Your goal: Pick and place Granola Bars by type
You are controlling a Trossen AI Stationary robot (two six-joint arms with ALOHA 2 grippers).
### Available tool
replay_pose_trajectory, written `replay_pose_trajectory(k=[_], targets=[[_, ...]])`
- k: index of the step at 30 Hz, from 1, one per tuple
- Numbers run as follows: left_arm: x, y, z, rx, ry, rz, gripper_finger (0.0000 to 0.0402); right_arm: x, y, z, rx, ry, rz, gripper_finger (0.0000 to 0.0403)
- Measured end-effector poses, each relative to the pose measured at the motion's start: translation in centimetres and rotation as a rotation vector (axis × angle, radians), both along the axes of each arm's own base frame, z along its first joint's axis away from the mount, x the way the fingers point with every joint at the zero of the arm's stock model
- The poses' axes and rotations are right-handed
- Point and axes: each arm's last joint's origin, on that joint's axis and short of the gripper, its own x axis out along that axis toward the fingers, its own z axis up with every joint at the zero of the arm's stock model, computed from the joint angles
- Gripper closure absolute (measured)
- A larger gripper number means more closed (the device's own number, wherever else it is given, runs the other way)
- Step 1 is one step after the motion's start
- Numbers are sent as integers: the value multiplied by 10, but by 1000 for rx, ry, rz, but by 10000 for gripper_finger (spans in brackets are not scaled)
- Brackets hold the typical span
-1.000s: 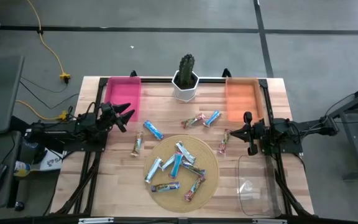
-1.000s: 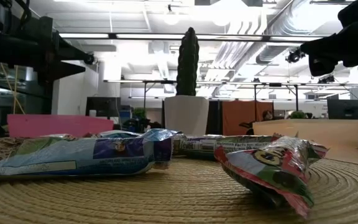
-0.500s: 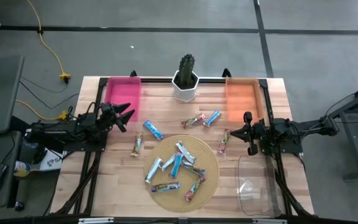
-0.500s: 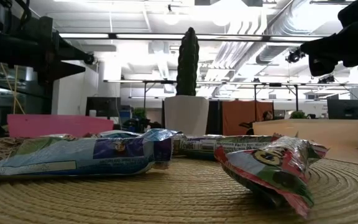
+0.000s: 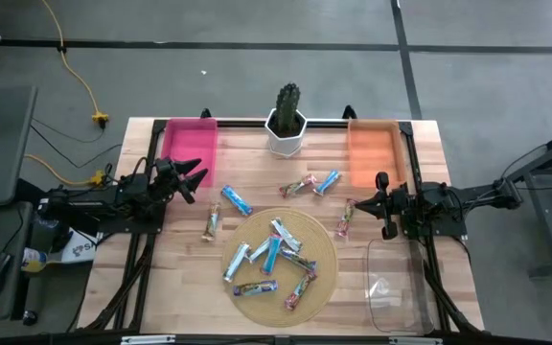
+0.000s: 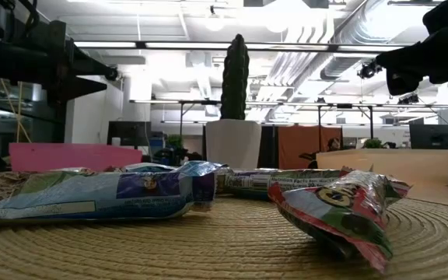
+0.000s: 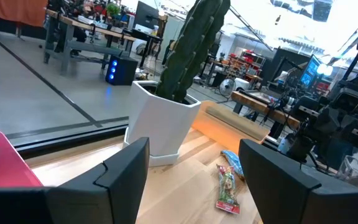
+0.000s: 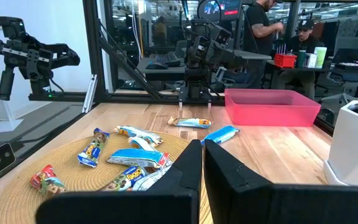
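Nearest the front edge of the worktop (image 5: 257, 144) lies a round woven mat (image 5: 281, 266) carrying most of the Granola Bars (image 5: 274, 255): blue-and-white ones near its middle and multicoloured ones toward its front rim. In the low view a blue-and-white bar (image 6: 92, 194) and a red-and-green bar (image 6: 337, 206) lie on the weave. A clear bin (image 5: 394, 286) sits at the front right corner.

Farther back, loose bars lie on bare wood: a tan one (image 5: 212, 222) left of the mat, a blue one (image 5: 236, 200) just behind it, a pinkish one (image 5: 345, 219) to the mat's right, and a pair (image 5: 310, 184) behind the mat.

The left tool (image 5: 196, 175) hovers at the left side beside the pink bin (image 5: 190, 146), its fingers spread and holding nothing. The right tool (image 5: 382, 204) waits at the right side, its fingers pressed together and empty.

At the back edge stand the pink bin, a cactus in a white pot (image 5: 287, 123) and an orange bin (image 5: 372, 149).
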Motion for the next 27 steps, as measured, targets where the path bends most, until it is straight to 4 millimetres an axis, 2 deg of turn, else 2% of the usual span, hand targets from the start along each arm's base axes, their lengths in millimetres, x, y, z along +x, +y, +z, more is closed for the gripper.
replay_pose_trajectory(k=[7, 13, 17, 24, 27], targets=[[0, 0, 0, 0, 0, 0, 156, 0, -1, 0, -2, -2, -19, 402], [0, 0, 0, 0, 0, 0, 156, 0, -3, 0, -179, -4, -94, 402], [0, 0, 0, 0, 0, 0, 156, 0, -3, 0, -229, -4, -95, 402], [0, 0, 0, 0, 0, 0, 156, 0, -3, 0, -230, -4, -95, 402], [0, 0, 0, 0, 0, 0, 156, 0, -2, 0, -150, -4, -75, 402]])
